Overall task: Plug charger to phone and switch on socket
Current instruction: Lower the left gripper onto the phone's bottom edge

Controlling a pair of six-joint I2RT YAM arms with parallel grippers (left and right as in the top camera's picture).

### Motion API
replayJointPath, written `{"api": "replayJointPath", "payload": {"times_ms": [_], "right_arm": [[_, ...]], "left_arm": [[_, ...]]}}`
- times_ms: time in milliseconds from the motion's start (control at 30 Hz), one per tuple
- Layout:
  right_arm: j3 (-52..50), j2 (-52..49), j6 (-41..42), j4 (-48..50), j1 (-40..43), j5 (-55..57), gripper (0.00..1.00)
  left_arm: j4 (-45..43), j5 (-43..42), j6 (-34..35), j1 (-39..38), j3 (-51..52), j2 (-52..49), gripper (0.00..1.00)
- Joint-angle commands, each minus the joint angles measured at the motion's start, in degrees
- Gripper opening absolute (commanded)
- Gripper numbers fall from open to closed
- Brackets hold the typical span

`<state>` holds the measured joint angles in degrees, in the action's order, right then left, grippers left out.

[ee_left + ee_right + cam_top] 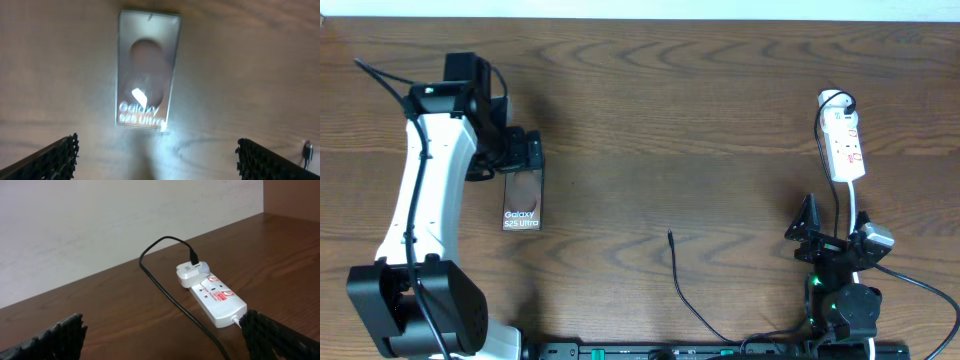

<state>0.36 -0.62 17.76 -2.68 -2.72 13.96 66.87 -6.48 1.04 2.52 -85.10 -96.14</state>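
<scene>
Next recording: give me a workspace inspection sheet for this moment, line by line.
Surface: dark wooden table.
Job's things: phone lying flat, lettering up; charger with its plug tip loose on the table, apart from the phone; power strip with a white adapter plugged in, switch state unreadable.
Clutter: nothing seen.
Grippers: left gripper open above the phone; right gripper open, facing the power strip, holding nothing.
Cables: black charger lead runs from the adapter; white cord leaves the strip.
Surroundings: pale wall behind the table.
</scene>
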Motion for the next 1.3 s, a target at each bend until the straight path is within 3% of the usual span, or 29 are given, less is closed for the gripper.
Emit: {"api": "replayJointPath", "payload": {"times_ms": [0,500,867,1267], "right_arm": [[0.0,0.3,-0.2,-0.2,-0.4,0.7,0.99],[0.0,0.3,-0.2,-0.2,-0.4,0.7,0.99],[0.0,0.3,-0.2,-0.2,-0.4,0.7,0.99],[0.0,0.3,-0.2,-0.2,-0.4,0.7,0.99]], "left_arm": [[-1.9,0.5,-0.9,-2.1,0.6,0.0,1.00],[-3.1,3.7,1.6,-2.5,1.2,-0.1,0.99],[-15.3,8.4,1.8,-2.5,16.6,-0.1,0.99],[-21.2,8.4,1.3,-2.5,20.0,-0.1,0.98]]}}
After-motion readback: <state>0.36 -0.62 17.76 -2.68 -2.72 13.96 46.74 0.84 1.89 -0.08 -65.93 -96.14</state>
